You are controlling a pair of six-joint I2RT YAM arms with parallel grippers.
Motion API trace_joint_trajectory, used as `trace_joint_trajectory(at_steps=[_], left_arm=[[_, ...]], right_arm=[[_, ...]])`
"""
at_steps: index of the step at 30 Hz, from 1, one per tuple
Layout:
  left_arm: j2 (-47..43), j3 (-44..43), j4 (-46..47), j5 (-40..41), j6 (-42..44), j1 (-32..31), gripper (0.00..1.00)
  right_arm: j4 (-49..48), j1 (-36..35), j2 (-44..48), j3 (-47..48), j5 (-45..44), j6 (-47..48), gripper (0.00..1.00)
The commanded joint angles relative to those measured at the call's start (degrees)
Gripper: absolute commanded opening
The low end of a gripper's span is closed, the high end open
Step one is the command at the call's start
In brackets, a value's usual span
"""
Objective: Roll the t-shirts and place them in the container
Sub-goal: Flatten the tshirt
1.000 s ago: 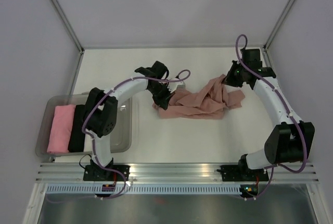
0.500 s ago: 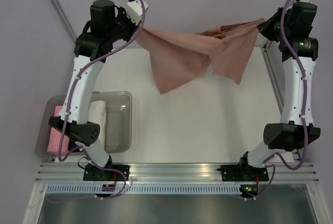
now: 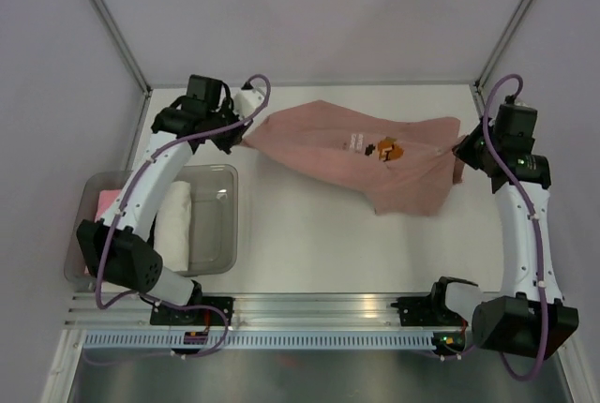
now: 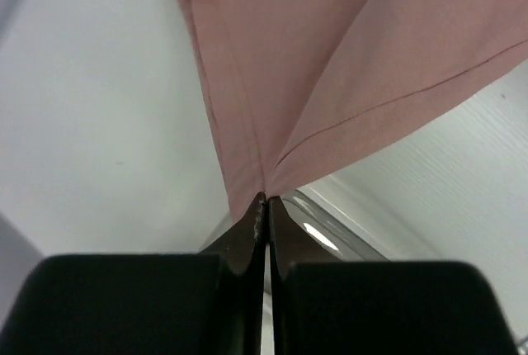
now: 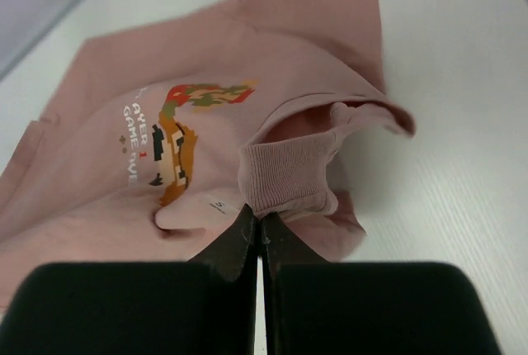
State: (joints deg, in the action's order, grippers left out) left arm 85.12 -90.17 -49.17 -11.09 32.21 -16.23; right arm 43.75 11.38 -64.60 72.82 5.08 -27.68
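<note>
Salmon-pink t-shirt (image 3: 319, 145) is strung across the far half of the table (image 3: 309, 253) between both arms, print (image 3: 385, 149) facing up.

- Left gripper (image 4: 266, 203): jaws fully closed, pinching a thin corner of fabric. Looks like the hem end, seam lines fan out from the tips.
- Right gripper (image 5: 261, 221): jaws also closed, clamped on the shirt right under the ribbed collar (image 5: 289, 177). The collar bunches and curls over just above the tips.
- Why held this way, IMO: grips at opposite ends (neck vs hem) pull the body taut so it lies flat before rolling. Mid section looks down on the table; can't tell if the edge near the left tips touches.
- Not flat yet: a lobe hangs toward the near side below the print, prob a sleeve or folded side, and there are wrinkles round the neck.
- Clear bin (image 3: 229, 199) at the left holds a white roll (image 3: 174, 225) and a bit of a pink roll (image 3: 103, 201), well apart from the shirt. Prob the drop-off for finished rolls.
- Status: rolling not started, I'd call this the spread/flatten step.
</note>
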Motion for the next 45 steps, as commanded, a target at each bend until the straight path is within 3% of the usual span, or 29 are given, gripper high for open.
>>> trace_joint_trajectory(at_steps=[1,8,10,12,13,15,18,20,27,31,34,37,38,39,41,44,45], left_arm=[[0.6,7.5,3.0,-7.0,-2.1,-0.3,0.02],[7.0,14.0,10.0,-5.8,-4.7,-1.3,0.02],[8.0,14.1,10.8,-5.6,-5.2,-1.4,0.02],[8.8,14.3,10.7,-5.7,-5.9,-1.6,0.02],[8.8,14.8,10.7,-5.7,-6.3,-1.6,0.02],[8.4,15.5,10.8,-5.9,-6.6,-1.5,0.02],[6.8,17.0,11.4,-5.7,-6.7,-1.6,0.02],[6.2,17.8,11.5,-5.6,-6.8,-1.5,0.02],[5.1,18.0,11.5,-6.1,-8.5,-1.6,0.02],[4.4,18.3,11.5,-6.5,-9.2,-1.5,0.02],[3.9,18.6,11.5,-6.7,-9.4,-1.6,0.02],[3.4,18.9,11.5,-6.4,-9.5,-1.6,0.02],[3.1,18.9,11.5,-6.1,-9.5,-1.6,0.02],[2.9,18.8,11.5,-5.7,-9.5,-1.6,0.02],[2.4,18.3,11.5,-4.9,-9.1,-1.6,0.02],[1.5,15.2,11.5,-1.8,-8.1,-1.5,0.02],[0.9,12.6,11.5,-1.2,-7.7,-1.5,0.02]], right_arm=[[-6.0,0.1,-1.6,-8.3,-0.1,-2.8,0.0],[-20.5,-2.1,-15.7,-9.5,-1.6,-3.8,0.0],[-20.5,-2.3,-22.7,-4.6,-1.6,-0.7,0.21],[-14.6,-2.4,-30.4,1.0,-2.2,1.8,0.49],[-11.5,-2.3,-32.3,6.3,-4.7,3.8,0.53],[-6.3,-2.3,-33.1,8.0,-9.1,4.5,0.58],[-7.5,-2.1,-27.2,2.2,-14.3,4.3,0.76],[-6.0,-2.1,-24.5,-2.8,-15.6,4.0,0.76],[-5.8,-2.1,-15.3,-20.6,-11.3,1.0,0.73],[-7.2,-2.0,-15.5,-26.4,-11.6,-0.4,0.73],[-8.8,-2.1,-18.1,-29.2,-6.1,-1.8,0.72],[-11.3,-2.1,-19.9,-31.5,-3.7,-2.5,0.58],[-11.6,-2.0,-19.5,-31.6,-3.5,-2.6,0.34],[-11.6,-2.1,-19.0,-31.4,-3.6,-2.4,0.19],[-11.3,-2.1,-16.8,-28.9,-3.4,-2.1,0.0],[-9.5,-1.8,-14.9,-19.8,-2.2,-1.9,0.0],[-8.3,-1.7,-14.9,-12.7,-1.9,-2.0,0.0]])
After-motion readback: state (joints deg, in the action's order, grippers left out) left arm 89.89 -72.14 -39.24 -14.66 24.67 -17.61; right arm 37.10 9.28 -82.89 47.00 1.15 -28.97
